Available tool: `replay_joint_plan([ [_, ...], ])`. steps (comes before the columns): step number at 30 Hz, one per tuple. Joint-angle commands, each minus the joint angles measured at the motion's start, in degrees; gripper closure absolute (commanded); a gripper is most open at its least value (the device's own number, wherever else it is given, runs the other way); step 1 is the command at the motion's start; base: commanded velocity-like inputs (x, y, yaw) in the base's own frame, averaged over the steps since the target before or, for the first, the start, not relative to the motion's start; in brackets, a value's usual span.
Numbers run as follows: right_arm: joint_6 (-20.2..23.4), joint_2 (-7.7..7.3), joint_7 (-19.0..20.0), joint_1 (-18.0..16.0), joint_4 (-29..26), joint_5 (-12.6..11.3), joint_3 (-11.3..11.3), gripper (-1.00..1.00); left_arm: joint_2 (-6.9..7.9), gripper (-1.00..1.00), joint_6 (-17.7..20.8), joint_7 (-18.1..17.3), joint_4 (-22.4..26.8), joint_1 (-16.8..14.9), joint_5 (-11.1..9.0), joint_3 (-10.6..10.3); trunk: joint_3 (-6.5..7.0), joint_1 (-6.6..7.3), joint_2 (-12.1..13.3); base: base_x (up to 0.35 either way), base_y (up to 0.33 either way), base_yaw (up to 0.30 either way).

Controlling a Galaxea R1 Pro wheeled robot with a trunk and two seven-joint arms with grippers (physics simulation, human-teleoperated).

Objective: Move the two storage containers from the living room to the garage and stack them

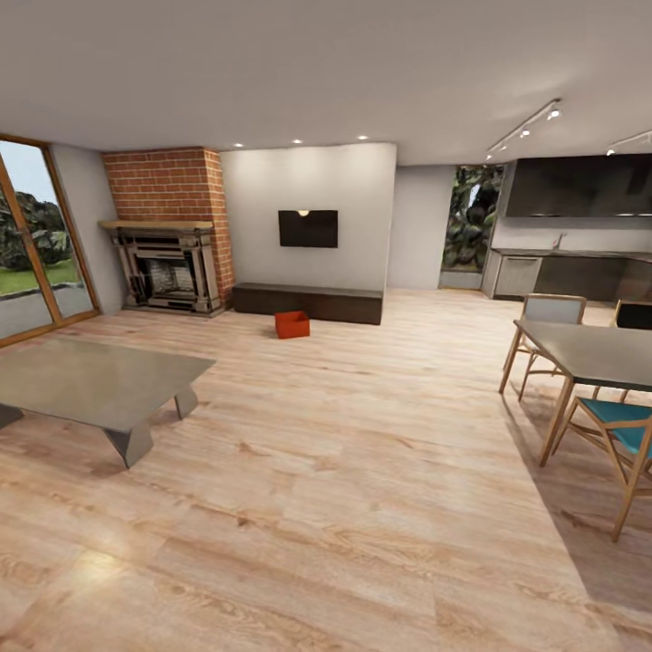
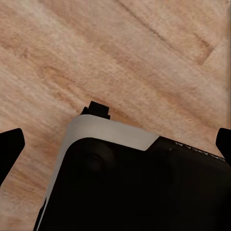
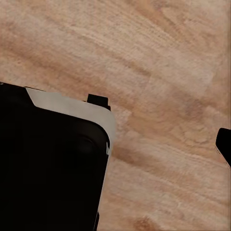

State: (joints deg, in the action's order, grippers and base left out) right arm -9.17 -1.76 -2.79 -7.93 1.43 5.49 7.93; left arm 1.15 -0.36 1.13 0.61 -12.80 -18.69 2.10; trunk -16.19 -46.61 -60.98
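We are at the approach step in the living room: one bin (image 1: 292, 324) sits on the wood floor (image 1: 362, 471) at about 11 o'clock, far off, just before the TV bench (image 1: 308, 303); we see one bin. In the wrist views each gripper hangs over bare planks, fingers (image 2: 9, 149) spread wide, holding nothing. Next we judge the base must drive to the bin, passing the coffee table (image 1: 91, 385) at 9 o'clock.

A home living room: brick fireplace (image 1: 167, 231), wall television (image 1: 308, 228).
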Motion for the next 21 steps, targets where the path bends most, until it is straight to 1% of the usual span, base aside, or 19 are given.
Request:
replay_joint_plan([
  [1, -0.23, 0.0, -0.29, -0.07, 0.15, 0.58, 0.16, -1.0, -0.01, -1.0, -0.02, 0.1, 0.01, -0.03, -0.12, 0.19, -0.07, -0.04, -0.04, 0.325, 0.0, 0.0],
  [9, -0.3, 0.02, -0.36, -0.09, 0.15, 0.56, 0.03, -1.0, 0.07, -1.0, 0.03, 0.1, 0.01, -0.03, -0.12, 0.19, -0.07, -0.04, -0.04, 0.325, 0.0, 0.0],
  [14, -0.31, 0.11, -0.43, -0.09, 0.2, -0.12, -0.55, -1.0, 0.15, -1.0, 0.11, 0.1, 0.01, -0.03, -0.12, 0.21, -0.07, -0.04, -0.04, 0.325, 0.0, 0.0],
  [21, -0.17, 0.44, -0.65, -0.1, 0.24, -0.2, -0.55, -1.0, 0.16, -1.0, 0.18, 0.04, 0.01, -0.03, -0.12, 0.2, -0.07, -0.04, -0.04, 0.325, 0.0, 0.0],
])
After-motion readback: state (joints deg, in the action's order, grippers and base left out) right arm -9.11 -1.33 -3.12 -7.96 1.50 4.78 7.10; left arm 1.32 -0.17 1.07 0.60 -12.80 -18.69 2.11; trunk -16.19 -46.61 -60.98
